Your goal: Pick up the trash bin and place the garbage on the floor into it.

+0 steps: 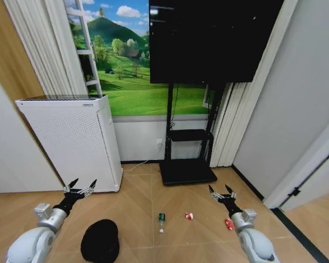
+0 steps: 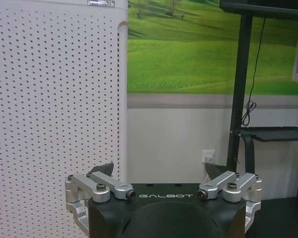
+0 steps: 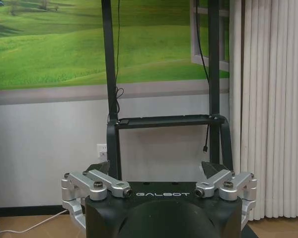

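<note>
Waiting on the floor (image 1: 137, 192), the trash bin (image 1: 100, 240) stands untouched; bottle (image 1: 162, 218), scrap (image 1: 189, 216) and red piece (image 1: 229, 223) lie beside it. Left gripper (image 1: 81, 186) and right gripper (image 1: 221, 190) hover released, nothing done.

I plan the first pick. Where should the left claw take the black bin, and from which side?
Probably the rim of the bin, from above. It stands upright on the floor with its mouth up, just below the open left claw. One finger inside and one outside the thin wall should pinch it; the round body looks too wide to span.
</note>
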Tool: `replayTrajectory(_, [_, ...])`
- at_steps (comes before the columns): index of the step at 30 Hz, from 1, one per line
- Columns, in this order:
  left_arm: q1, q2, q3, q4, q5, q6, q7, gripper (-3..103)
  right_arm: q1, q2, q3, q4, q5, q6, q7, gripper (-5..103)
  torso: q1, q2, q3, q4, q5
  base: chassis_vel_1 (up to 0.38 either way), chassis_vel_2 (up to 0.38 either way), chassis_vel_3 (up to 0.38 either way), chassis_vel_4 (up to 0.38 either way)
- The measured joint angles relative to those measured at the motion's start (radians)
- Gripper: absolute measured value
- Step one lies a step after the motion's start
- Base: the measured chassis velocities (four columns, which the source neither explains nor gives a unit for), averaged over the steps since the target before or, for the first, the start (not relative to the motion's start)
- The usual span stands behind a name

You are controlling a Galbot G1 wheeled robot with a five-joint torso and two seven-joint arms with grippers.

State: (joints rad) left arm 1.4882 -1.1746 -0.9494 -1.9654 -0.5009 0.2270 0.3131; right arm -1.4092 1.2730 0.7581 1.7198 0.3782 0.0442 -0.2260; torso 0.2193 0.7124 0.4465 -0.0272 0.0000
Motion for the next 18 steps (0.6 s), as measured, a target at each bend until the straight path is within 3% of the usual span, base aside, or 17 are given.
replayTrajectory(5, [0.007, -0.009, -0.001, -0.006, 0.008, 0.007, 0.0, 100, -0.011, 0.002, -0.002, 0.004, 0.011, 0.015, 0.004, 100, -0.01, -0.024, -0.014, -0.0004, 0.0003, -0.126, 0.133, 0.074, -0.07])
replayTrajectory(18, [0.015, -0.013, -0.005, -0.009, 0.013, 0.005, 0.007, 100, -0.018, 0.014, -0.011, 0.011, 0.01, 0.008, 0.016, 100, -0.036, -0.085, -0.05, -0.0002, 0.0, 0.031, -0.039, -0.034, 0.03])
